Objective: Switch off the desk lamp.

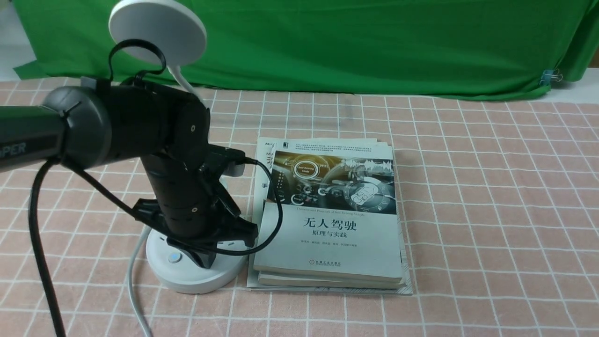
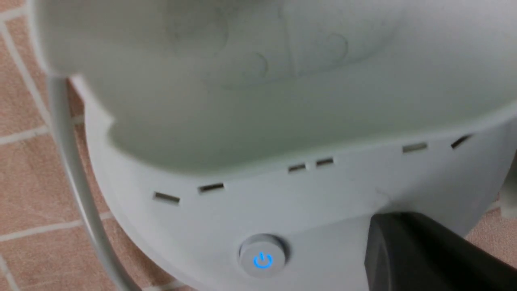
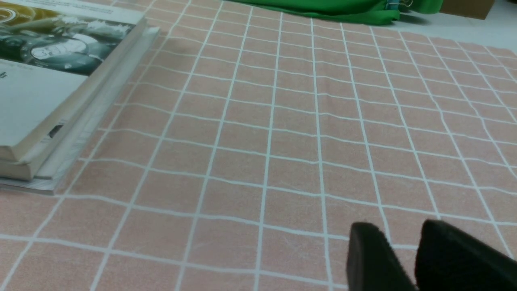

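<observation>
One broad tiled-pattern worktop [image 1: 491,224] carries the desk lamp [image 1: 158,32], which stands on the robot's left, just beside a stack of books [image 1: 327,234]. The lamp looks like light plastic, likely to skid if shoved sideways, so a press should go straight down.

Its round base [image 1: 196,280] is the stiffest and probably the heaviest part; if the lamp had to be steadied or shifted, that low rim is the place to take hold. The disc head would likely sway, and its smooth shell could be slippery and easily scuffed. The cup holder [image 2: 282,121], a thin-walled shell overhanging the base, should not be leaned on. The thin neck [image 1: 183,80] looks bendy, a poor handle.

The left gripper [image 1: 204,263] has its jaws clenched with nothing between them, tips down at the base, beside the button with the blue power mark [image 1: 174,257]. Whether they touch a second button beneath, I cannot tell. The right gripper [image 3: 400,230] has its jaws slightly parted, grasping nothing. The small button should need only a light, brief push, no grip at all. The head shows no bright glow, so the light may already be off.
</observation>
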### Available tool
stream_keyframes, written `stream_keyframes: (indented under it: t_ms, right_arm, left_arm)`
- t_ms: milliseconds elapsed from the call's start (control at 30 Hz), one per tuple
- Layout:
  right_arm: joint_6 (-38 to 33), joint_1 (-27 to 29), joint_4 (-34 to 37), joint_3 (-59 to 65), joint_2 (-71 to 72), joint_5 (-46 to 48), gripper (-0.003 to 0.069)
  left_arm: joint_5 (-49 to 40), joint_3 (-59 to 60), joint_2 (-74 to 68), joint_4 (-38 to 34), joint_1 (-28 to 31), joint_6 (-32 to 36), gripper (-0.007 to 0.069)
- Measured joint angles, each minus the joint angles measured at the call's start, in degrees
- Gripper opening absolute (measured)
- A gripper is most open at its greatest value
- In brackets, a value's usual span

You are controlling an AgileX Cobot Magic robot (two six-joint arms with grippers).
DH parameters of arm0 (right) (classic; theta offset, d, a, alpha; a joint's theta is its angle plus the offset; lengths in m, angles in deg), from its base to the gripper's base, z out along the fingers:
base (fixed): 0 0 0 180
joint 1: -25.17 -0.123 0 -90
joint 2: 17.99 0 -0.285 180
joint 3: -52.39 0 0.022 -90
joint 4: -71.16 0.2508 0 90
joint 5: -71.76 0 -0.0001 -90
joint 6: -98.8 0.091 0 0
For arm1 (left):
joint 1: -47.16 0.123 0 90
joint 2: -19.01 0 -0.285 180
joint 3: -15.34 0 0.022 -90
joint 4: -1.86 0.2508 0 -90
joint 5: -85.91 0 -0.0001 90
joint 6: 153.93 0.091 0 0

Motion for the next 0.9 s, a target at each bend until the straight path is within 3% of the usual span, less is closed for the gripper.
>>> stream_keyframes:
  t_ms: [533,900]
  right_arm:
    - [0.0,0.0,0.0,0.0,0.0,0.0,0.024]
    - [0.0,0.0,0.0,0.0,0.0,0.0,0.024]
  left_arm:
    - [-2.98,1.24,7.78,-0.07,-0.04,-0.1,0.0006]
    - [10.45,23.7,39.54,-0.36,-0.04,-2.06,0.0006]
